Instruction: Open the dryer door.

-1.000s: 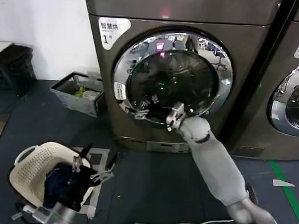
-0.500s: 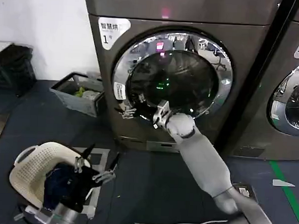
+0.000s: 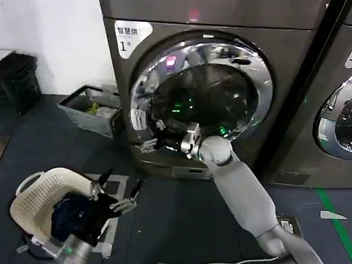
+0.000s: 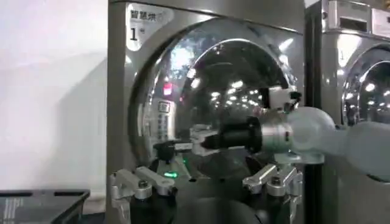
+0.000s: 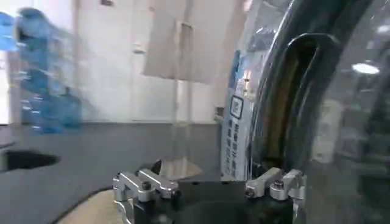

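Door (image 3: 225, 70) had swung slightly ajar since a moment before, right hand (image 3: 155, 141) hooked at its left rim, fingers' state unclear; left hand (image 3: 116, 195) idled spread low, opening underway.

Cream laundry basket (image 3: 36, 190) on dark floor (dark clothes inside), grey bin (image 3: 86, 112) by white wall, second grey machine (image 3: 341, 86)

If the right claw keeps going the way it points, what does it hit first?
The right claw points along the dryer front toward the door's left edge. Going straight on, it would probably meet the chrome rim there first, though depth is hard to judge; past that, the grey bin on the floor.
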`<move>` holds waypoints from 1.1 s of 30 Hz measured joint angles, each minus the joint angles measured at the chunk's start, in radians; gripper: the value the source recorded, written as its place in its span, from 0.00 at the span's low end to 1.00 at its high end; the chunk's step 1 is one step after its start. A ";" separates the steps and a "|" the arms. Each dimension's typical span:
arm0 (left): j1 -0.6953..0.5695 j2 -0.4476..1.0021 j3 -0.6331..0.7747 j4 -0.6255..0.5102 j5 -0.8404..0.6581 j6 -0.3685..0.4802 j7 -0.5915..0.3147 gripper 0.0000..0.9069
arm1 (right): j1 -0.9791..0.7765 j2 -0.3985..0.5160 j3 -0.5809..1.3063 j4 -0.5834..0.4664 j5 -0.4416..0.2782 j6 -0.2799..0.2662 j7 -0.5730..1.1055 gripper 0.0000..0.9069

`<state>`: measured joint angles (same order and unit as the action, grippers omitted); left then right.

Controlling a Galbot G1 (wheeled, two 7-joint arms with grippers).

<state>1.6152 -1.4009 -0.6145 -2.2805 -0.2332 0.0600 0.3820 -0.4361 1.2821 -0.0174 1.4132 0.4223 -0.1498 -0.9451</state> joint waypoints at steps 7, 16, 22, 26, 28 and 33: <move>-0.029 0.002 -0.025 0.001 -0.049 0.062 0.002 1.00 | -0.019 -0.048 0.023 0.030 0.009 0.055 -0.145 1.00; -0.065 0.030 -0.103 0.024 -0.170 0.061 0.134 1.00 | -0.056 -0.117 0.066 0.077 0.051 0.067 -0.259 1.00; -0.068 0.033 -0.130 0.038 -0.193 0.053 0.180 1.00 | -0.094 -0.157 0.093 0.124 0.070 0.087 -0.329 1.00; -0.084 0.047 -0.143 0.044 -0.202 0.058 0.179 1.00 | -0.118 -0.171 0.109 0.139 0.069 0.099 -0.364 1.00; -0.094 0.056 -0.145 0.045 -0.206 0.061 0.179 1.00 | -0.131 -0.183 0.119 0.148 0.062 0.114 -0.374 1.00; -0.125 0.095 -0.149 0.065 -0.239 0.063 0.181 1.00 | -0.159 -0.210 0.130 0.170 0.063 0.126 -0.434 1.00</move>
<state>1.4901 -1.3061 -0.7632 -2.2153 -0.4722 0.1233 0.5625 -0.5949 1.0718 0.1123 1.5827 0.4856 -0.0242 -1.3794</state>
